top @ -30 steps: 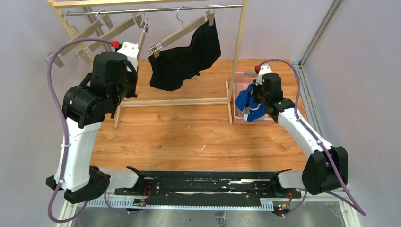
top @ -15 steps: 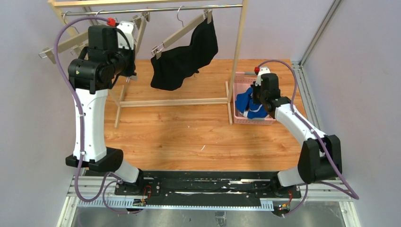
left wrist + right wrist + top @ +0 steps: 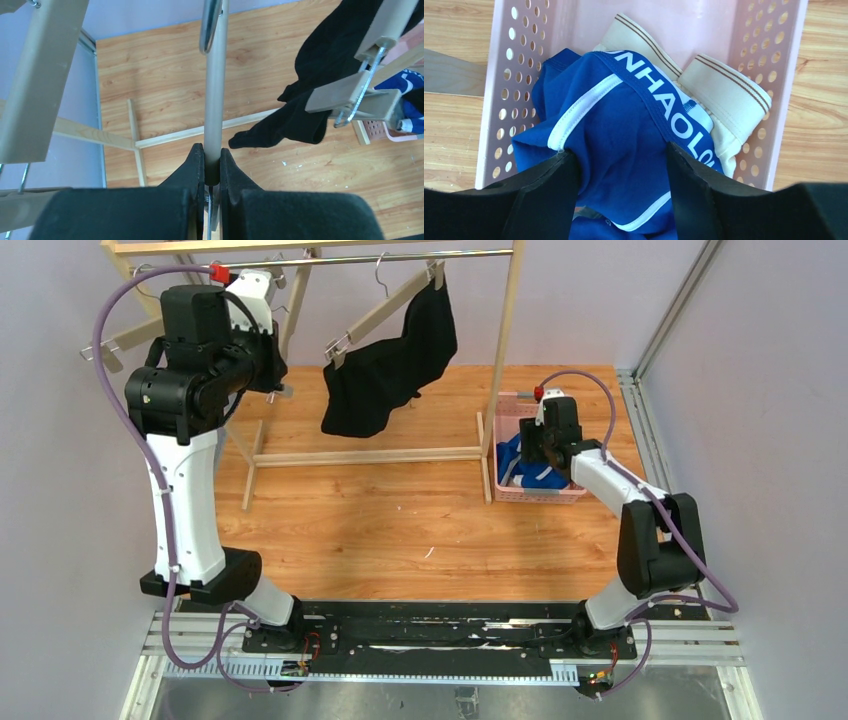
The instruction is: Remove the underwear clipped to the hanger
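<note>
The black underwear (image 3: 385, 375) (image 3: 320, 90) hangs clipped to a wooden hanger (image 3: 385, 300) on the rack. The blue underwear (image 3: 624, 130) (image 3: 510, 462) lies in the pink basket (image 3: 781, 75) (image 3: 515, 400), on top of the cream underwear (image 3: 729, 95). My right gripper (image 3: 620, 152) (image 3: 530, 452) stands open just above the basket, a finger on either side of the blue fabric. Up by the rail, my left gripper (image 3: 212, 150) (image 3: 275, 390) is shut on a thin grey rod. It seems part of an empty hanger.
The wooden rack has a metal rail (image 3: 400, 256) on top and a base beam (image 3: 370, 455) on the table. Empty wooden hangers (image 3: 120, 340) (image 3: 40, 75) crowd the rail's left end beside my left arm. Walls stand close on the left and right.
My left arm has risen and swung back toward the rail, still shut. My right gripper dipped toward the basket and opened, letting go of the blue underwear.
</note>
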Controlling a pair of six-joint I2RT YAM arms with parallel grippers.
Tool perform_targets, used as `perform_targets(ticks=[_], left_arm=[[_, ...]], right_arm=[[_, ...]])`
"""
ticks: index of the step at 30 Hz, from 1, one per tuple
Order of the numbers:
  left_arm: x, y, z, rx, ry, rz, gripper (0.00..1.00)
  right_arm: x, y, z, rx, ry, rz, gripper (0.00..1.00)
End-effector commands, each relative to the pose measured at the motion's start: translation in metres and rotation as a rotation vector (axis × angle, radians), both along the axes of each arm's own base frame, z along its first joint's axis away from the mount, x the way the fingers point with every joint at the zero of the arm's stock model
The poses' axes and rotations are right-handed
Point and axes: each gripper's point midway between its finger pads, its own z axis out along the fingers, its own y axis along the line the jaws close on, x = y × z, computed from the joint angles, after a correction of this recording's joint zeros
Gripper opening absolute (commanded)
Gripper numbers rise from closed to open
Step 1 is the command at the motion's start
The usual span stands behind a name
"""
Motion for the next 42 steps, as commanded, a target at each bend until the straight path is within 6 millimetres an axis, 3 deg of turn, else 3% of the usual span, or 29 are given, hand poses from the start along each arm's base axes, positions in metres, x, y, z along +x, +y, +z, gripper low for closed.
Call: perform_targets(ticks=[1,9,17,22,32,36,42], left_arm=[[0.003,0.006,0.021,-0.018,-0.082,0.009,0.0],[0.026,0.005,0.027,-0.076,-0.118,0.01,0.0],[0.053,0.005,0.013,-0.098,-0.079,0.013,0.0],[0.062,0.006,0.017,-0.118,-0.105,0.022,0.0],[0.074,0.004,0.001,-0.12,-0.063,0.008,0.01],[0.08,0.007,-0.011,-0.093,-0.035,0.013,0.24],[0.07,0.011,0.0,-0.084,-0.079,0.025,0.45]], right_arm=[[-0.001,-0.007,0.027,0.017,-0.066,-0.02,0.61],[-0.022,-0.007,0.063,0.044,-0.163,0.003,0.61],[-0.04,0.001,0.099,0.106,-0.237,0.038,0.61],[-0.052,0.003,0.127,0.118,-0.325,0.062,0.61],[-0.06,0.01,0.138,0.135,-0.351,0.093,0.61],[-0.064,0.014,0.142,0.134,-0.364,0.113,0.61],[-0.068,0.016,0.147,0.133,-0.38,0.127,0.6]])
